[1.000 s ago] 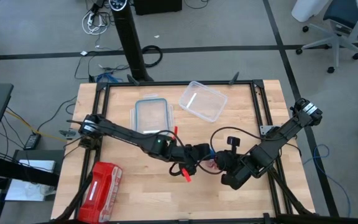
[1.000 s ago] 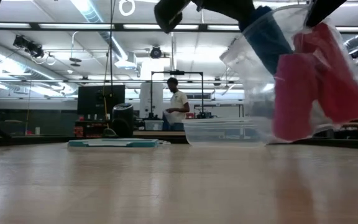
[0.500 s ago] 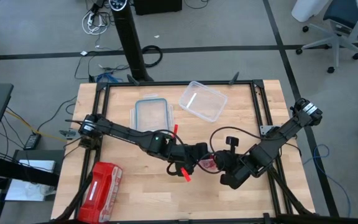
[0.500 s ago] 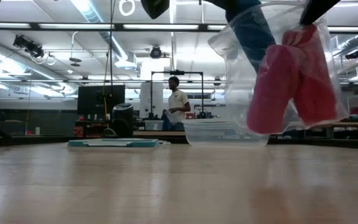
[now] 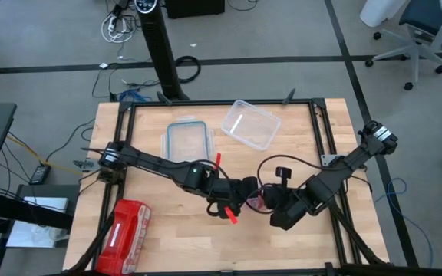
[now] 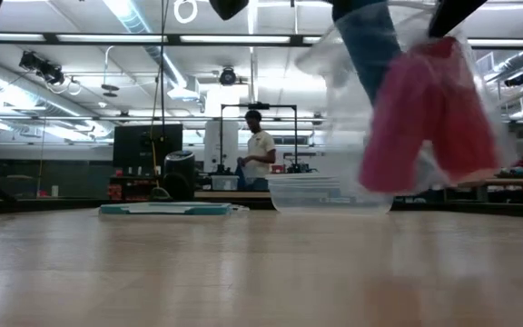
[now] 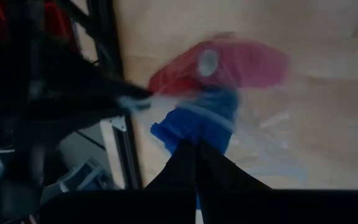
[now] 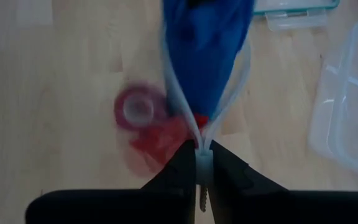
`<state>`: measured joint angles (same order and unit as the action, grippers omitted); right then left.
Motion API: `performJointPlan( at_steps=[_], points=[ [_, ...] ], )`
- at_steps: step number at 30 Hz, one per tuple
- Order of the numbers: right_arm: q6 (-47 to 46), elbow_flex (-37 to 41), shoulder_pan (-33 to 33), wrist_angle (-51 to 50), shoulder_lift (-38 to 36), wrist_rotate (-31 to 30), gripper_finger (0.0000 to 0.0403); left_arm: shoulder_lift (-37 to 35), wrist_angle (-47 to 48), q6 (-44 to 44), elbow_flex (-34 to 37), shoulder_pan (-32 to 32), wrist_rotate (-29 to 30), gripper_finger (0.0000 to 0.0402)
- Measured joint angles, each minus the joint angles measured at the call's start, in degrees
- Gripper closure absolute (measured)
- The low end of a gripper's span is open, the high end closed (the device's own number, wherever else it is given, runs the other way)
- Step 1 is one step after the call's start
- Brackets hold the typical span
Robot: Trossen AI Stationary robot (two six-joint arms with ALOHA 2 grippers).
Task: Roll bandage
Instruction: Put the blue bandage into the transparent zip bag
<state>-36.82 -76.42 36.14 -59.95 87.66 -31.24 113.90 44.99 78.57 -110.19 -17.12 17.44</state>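
Two claws meet over the middle of your worktop point(image 5: 167, 238), both clamped on one clear plastic bag point(image 6: 407, 109). Your right wrist camera shows the right claw point(image 8: 199, 163) pinched shut on the bag's edge, with the blue bandage point(image 8: 205, 50) inside and the pink rolls point(image 8: 148, 121) beyond it. Your left wrist camera shows the left claw point(image 7: 196, 149) closed on the bag right at the bandage point(image 7: 201, 121). From table height you see the bag hanging clear of the wood, bandage point(image 6: 368, 45) uppermost, pink rolls point(image 6: 429, 113) below. From above, the claws point(image 5: 248, 195) point(image 5: 271, 201) hide most of the bag. Farther off lie a red pouch point(image 5: 121, 234), a lid point(image 5: 189, 139) and a clear tub point(image 5: 250, 124). Only the low camera shows a person point(image 6: 259, 154) beyond.
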Motion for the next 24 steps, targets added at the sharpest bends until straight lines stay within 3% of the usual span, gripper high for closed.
performJointPlan(
  at_steps=[9,24],
  points=[
    [3.4,0.0,-1.0,2.5,0.0,-4.6,0.0381,2.2,-0.1,-4.1,0.0,0.7,-2.2,0.0401],
    [9.4,0.0,1.2,12.7,-2.2,-3.0,0.0383,2.3,-7.7,-5.2,0.2,0.4,-5.3,0.0401]
  ],
)
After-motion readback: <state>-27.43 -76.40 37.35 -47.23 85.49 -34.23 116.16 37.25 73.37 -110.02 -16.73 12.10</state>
